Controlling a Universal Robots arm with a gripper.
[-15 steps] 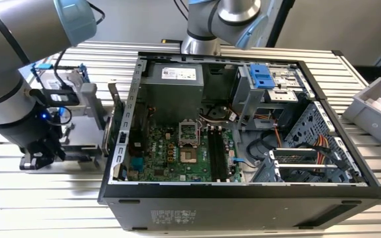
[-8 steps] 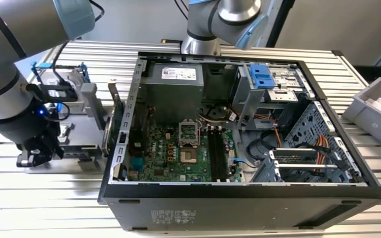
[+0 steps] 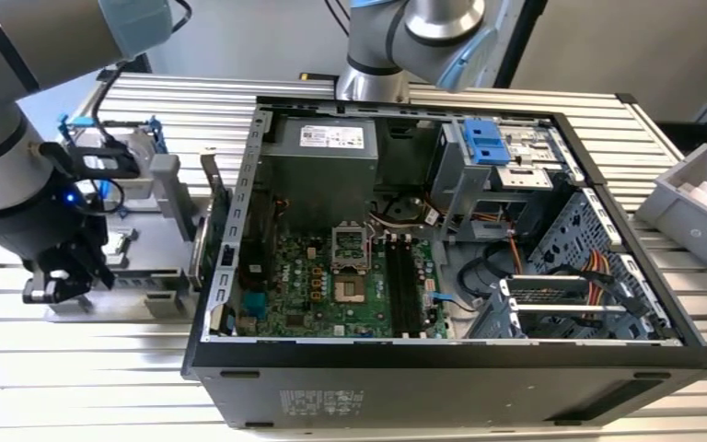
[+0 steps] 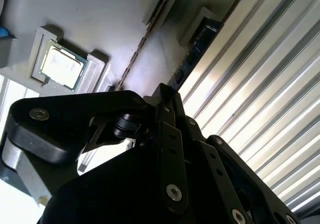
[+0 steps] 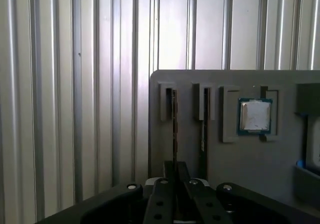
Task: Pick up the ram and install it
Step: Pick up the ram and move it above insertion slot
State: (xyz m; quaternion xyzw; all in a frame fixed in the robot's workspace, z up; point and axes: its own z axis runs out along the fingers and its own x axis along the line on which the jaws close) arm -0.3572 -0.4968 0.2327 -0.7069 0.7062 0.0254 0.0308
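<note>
The ram (image 5: pixel 173 119) is a thin stick standing on edge in a slot of the grey holder (image 5: pixel 240 159). It appears again as a thin strip (image 4: pixel 150 31) in the second wrist view. My gripper (image 5: pixel 174 176) sits low over the stick's near end, with its fingers drawn together in line with the stick; the contact itself is hidden by the fingers. In the exterior view the gripper (image 3: pixel 49 293) is down at the holder (image 3: pixel 108 276), on the exterior view's left of the open computer case (image 3: pixel 452 354). The black memory slots (image 3: pixel 403 276) lie on the motherboard inside.
A second stick (image 5: pixel 205 121) stands in the neighbouring slot, and a processor chip (image 5: pixel 255 115) rests in a pocket beyond it. A drive in a blue frame (image 3: pixel 121 157) stands behind the holder. Another arm (image 3: pixel 390 37) hangs over the case's back. A grey bin (image 3: pixel 698 198) sits at the exterior view's right.
</note>
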